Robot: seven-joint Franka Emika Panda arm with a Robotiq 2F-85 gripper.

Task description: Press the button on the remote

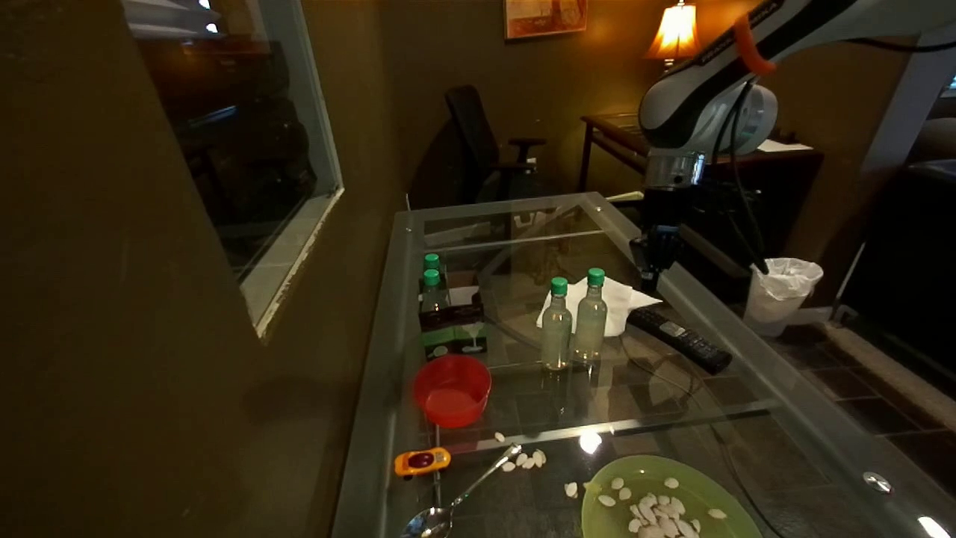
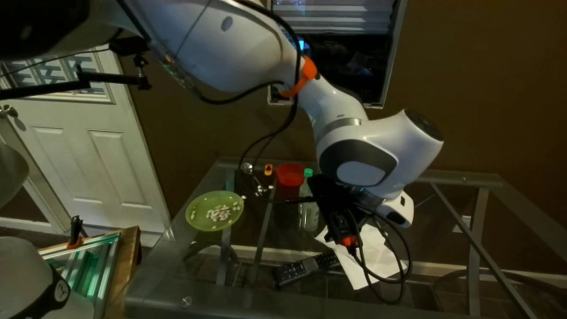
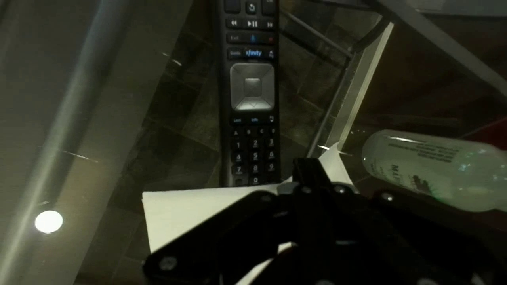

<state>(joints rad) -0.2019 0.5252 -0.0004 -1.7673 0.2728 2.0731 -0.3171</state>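
Observation:
The remote (image 1: 678,340) is a long black bar with buttons, lying on the glass table; it also shows in an exterior view (image 2: 305,268). In the wrist view the remote (image 3: 252,89) runs upright in the picture, with its grey square pad, labelled buttons and number keys facing up. Its number-key end meets the white paper's edge; I cannot tell whether the paper covers it. My gripper (image 3: 311,168) is shut and empty, its fingertips together to the side of the number-key end. In an exterior view the gripper (image 1: 648,278) hangs above the paper, apart from the remote.
White paper (image 1: 624,299) lies under the gripper. Two green-capped bottles (image 1: 556,332) stand beside the remote. A bottle carton (image 1: 453,329), red bowl (image 1: 453,392), yellow toy car (image 1: 423,462), spoon (image 1: 482,478) and green plate (image 2: 215,199) with white pieces are on the table.

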